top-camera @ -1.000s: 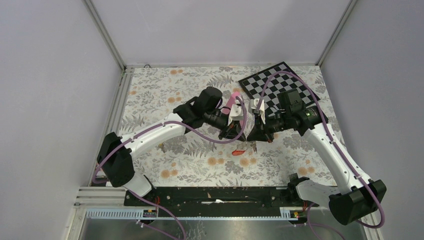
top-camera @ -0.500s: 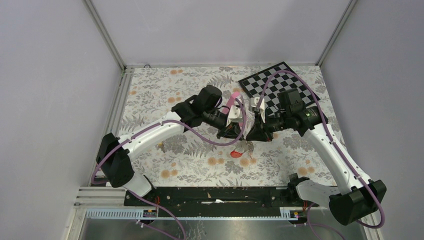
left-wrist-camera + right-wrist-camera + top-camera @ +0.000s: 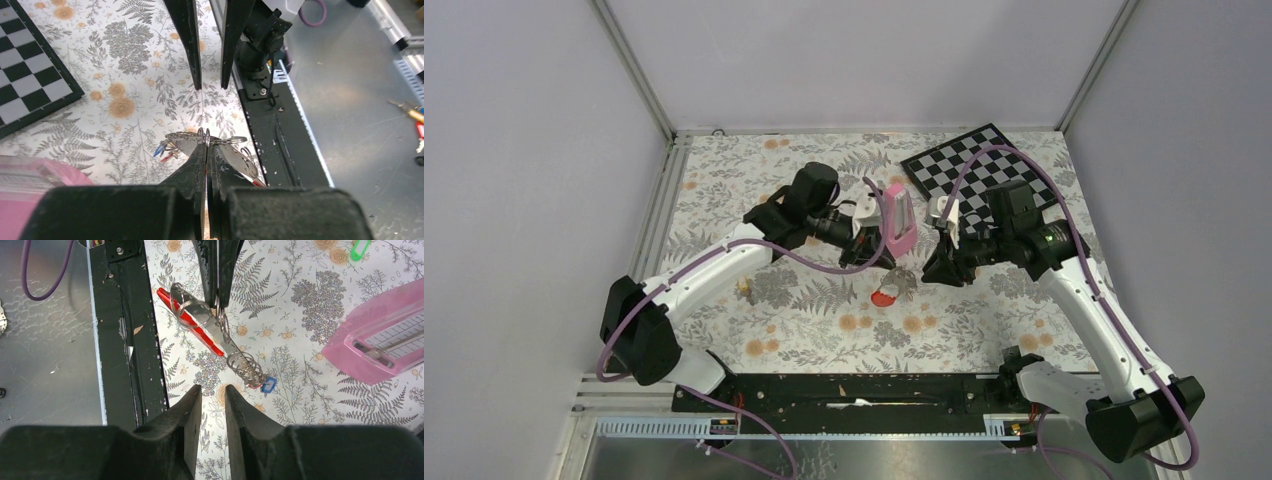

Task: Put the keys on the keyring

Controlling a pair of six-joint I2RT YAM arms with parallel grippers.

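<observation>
here the left gripper (image 3: 206, 141) pinches the keyring (image 3: 196, 331); right gripper (image 3: 212, 390) slightly open, empty.

The keyring (image 3: 202, 339), a red bar on one side and grey on the other, is held aslant over the mat (image 3: 300, 300) (whether it touches, I cannot tell). The left gripper (image 3: 206, 144) pinches the thin wire rings (image 3: 181, 299) at its upper end. A silver key (image 3: 215, 325) lies along it, and a blue tag (image 3: 268, 385) sits at the low end.
</observation>
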